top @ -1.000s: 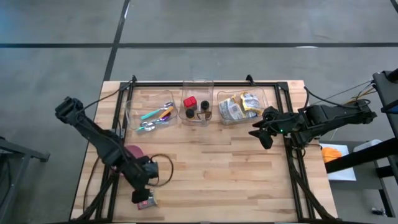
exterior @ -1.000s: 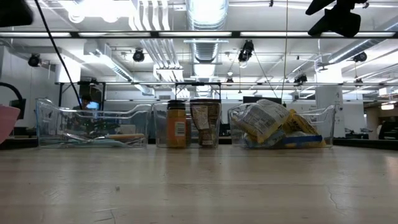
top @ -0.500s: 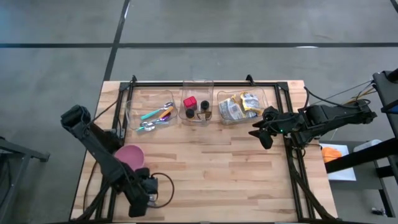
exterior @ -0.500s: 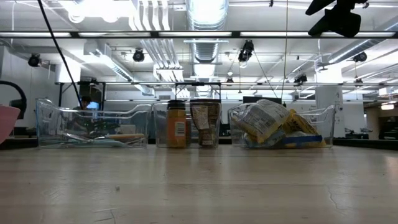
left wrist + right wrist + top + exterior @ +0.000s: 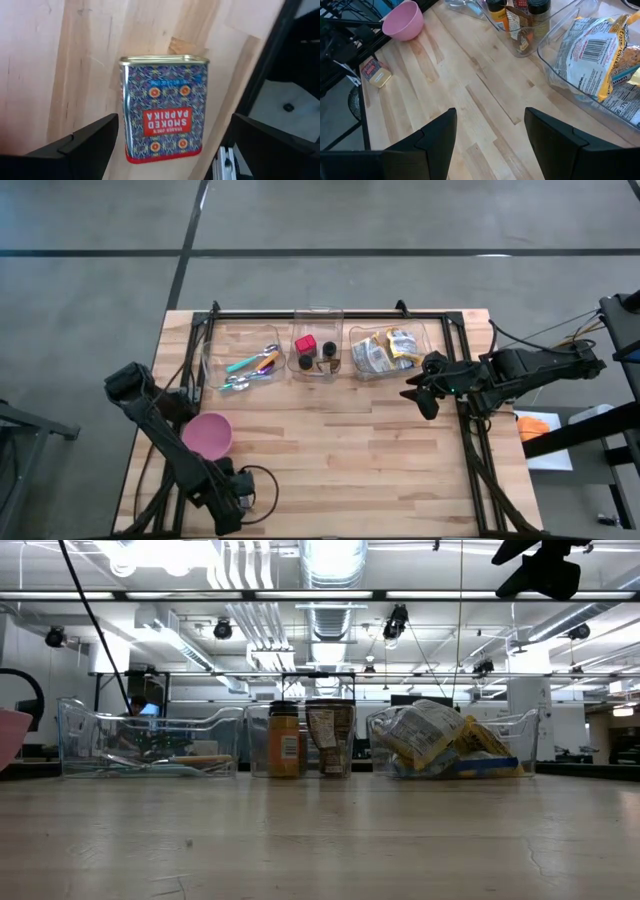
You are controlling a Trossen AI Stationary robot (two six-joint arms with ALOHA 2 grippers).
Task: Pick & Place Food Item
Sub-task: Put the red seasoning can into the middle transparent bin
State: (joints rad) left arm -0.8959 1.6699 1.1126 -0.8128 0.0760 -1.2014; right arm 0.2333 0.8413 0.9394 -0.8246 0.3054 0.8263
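Note:
A patterned blue and red tin (image 5: 162,107) marked smoked paprika lies flat on its broad side on the wood near the table's near left corner. It also shows in the right wrist view (image 5: 376,72). My left gripper (image 5: 173,120) hangs open over it, pointing down, with one finger standing off each long side and touching nothing. In the high view the left gripper (image 5: 232,500) hides the tin. My right gripper (image 5: 490,145) is open and holds nothing. It waits above the table's right side (image 5: 420,395), near the snack bin.
A pink bowl (image 5: 207,435) stands left of centre, just beyond the left gripper. Three clear bins line the far edge, holding utensils (image 5: 243,363), spice jars (image 5: 317,355) and snack bags (image 5: 385,352). A black cable loop (image 5: 262,480) lies beside the left gripper. Bare wood fills the middle.
My left gripper has moved toward the table's near edge and down, tipping steeper, until it stands over the tin. It now covers the tin in the high view and has uncovered the pink bowl. Its fingers stay open. The tin has not moved.

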